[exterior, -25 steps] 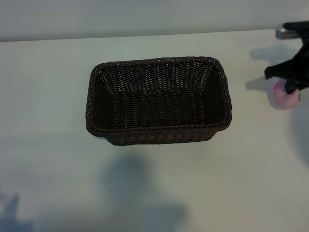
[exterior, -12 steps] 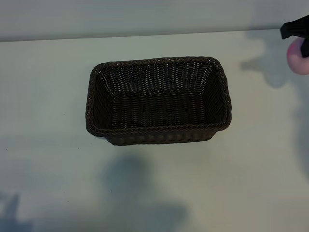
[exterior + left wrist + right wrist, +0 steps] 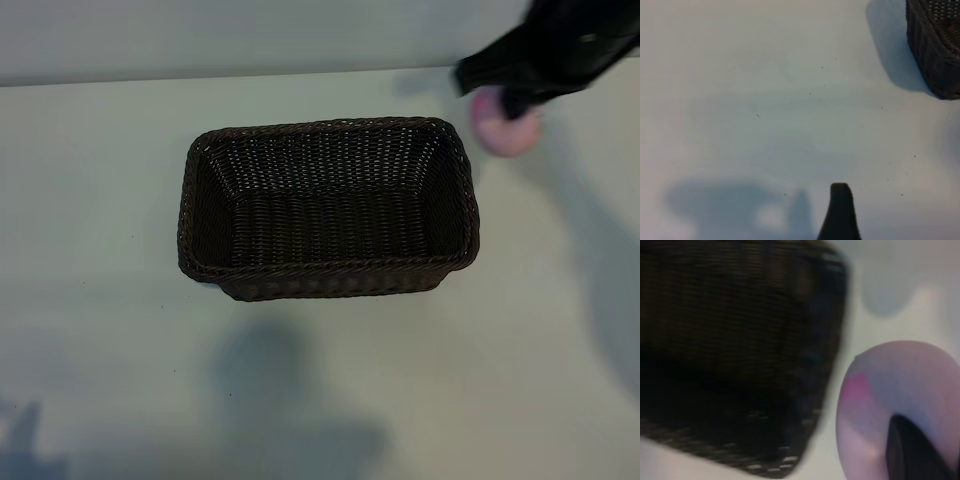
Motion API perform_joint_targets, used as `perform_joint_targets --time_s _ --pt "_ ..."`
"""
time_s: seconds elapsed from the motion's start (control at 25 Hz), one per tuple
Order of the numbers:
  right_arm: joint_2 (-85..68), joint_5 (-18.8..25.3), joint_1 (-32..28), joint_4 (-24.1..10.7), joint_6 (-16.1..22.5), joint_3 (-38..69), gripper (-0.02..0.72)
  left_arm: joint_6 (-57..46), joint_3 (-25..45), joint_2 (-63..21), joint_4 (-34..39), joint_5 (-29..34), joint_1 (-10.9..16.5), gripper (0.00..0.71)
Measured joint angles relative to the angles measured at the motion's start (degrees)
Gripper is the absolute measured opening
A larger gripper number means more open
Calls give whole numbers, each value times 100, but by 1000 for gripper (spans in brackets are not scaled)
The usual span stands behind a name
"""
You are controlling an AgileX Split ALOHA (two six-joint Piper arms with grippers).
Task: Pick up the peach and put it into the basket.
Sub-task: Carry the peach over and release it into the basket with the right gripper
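The pale pink peach [image 3: 505, 132] hangs in the air just outside the far right corner of the dark woven basket [image 3: 330, 268]. My right gripper [image 3: 512, 108] is shut on the peach from above. In the right wrist view the peach [image 3: 885, 405] fills the near corner, with one dark finger [image 3: 912, 452] across it and the basket [image 3: 740, 340] beside it. The basket holds nothing. One dark finger [image 3: 840, 215] of my left gripper shows over bare table, apart from the basket's corner [image 3: 935, 45], with nothing in it; the jaws stand open.
The pale tabletop [image 3: 120, 360] runs wide on all sides of the basket. Its far edge [image 3: 200, 78] meets a light wall. Arm shadows lie on the table in front of the basket and at the right.
My right gripper has lifted the peach off the table at the right and carried it left, up to the basket's far right corner. The basket and left arm have not moved.
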Motion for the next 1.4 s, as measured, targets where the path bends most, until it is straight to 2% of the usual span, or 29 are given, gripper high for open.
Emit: perform_joint_targets --time_s 0.16,0.4,0.84,1.16,1.28,1.4 --pt "14 -267 631 6 134 -13 47 0 0 0 0 0 0 584" --pt "535 -712 1028 1 157 -19 47 0 0 0 0 0 0 584" --pt "1724 -1560 1085 88 139 -19 47 7 0 0 0 0 0 584" --pt "1986 -1675 1085 113 116 -19 59 7 0 0 0 0 0 584" --pt "2030 -1656 1085 163 51 -19 124 7 0 0 0 0 0 584" --pt "2036 -1638 1085 245 30 -19 276 7 0 0 -5 0 0 584"
